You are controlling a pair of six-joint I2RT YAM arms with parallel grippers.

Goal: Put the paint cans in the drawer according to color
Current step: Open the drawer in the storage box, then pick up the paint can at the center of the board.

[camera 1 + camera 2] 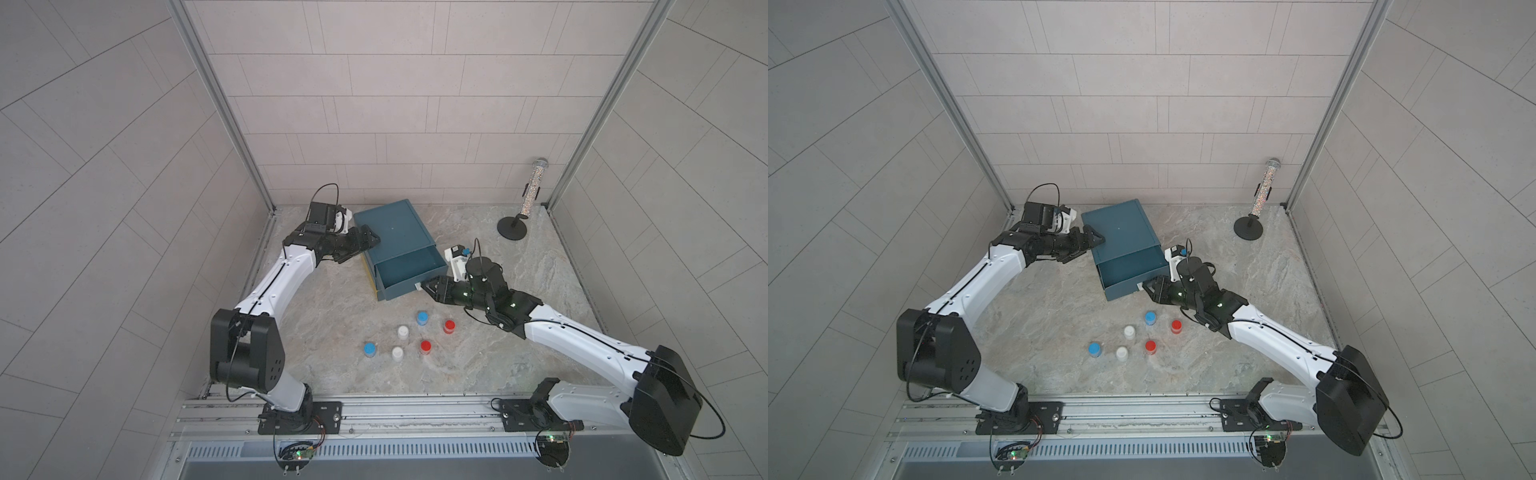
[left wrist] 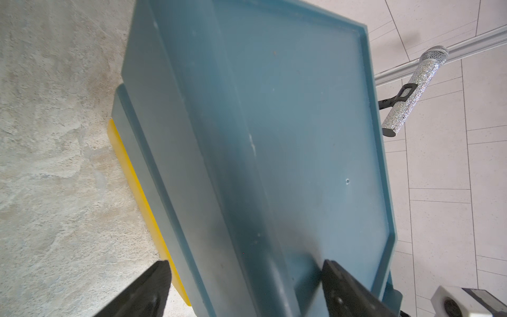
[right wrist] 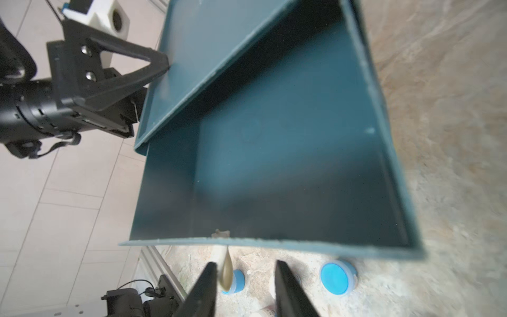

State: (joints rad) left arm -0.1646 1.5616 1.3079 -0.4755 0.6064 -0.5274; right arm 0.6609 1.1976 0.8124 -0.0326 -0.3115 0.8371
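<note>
Six paint cans stand on the table in front of the cabinet: blue (image 1: 422, 318), red (image 1: 449, 326), white (image 1: 402, 332), red (image 1: 425, 346), white (image 1: 397, 353) and blue (image 1: 369, 349). The teal drawer (image 1: 399, 291) is pulled out and holds nothing. My right gripper (image 1: 424, 286) is at the drawer's front right corner. In the right wrist view it (image 3: 245, 264) is open, and the beige pull tab (image 3: 226, 271) hangs beside one finger. My left gripper (image 1: 372, 240) is open at the cabinet's left edge, with one finger (image 2: 337, 277) on the cabinet top (image 2: 301, 123).
A yellow strip shows along the cabinet's lower left edge. A glittery tube on a black stand (image 1: 532, 187) stands at the back right corner. Tiled walls close in the back and both sides. A metal rail (image 1: 415, 409) runs along the front.
</note>
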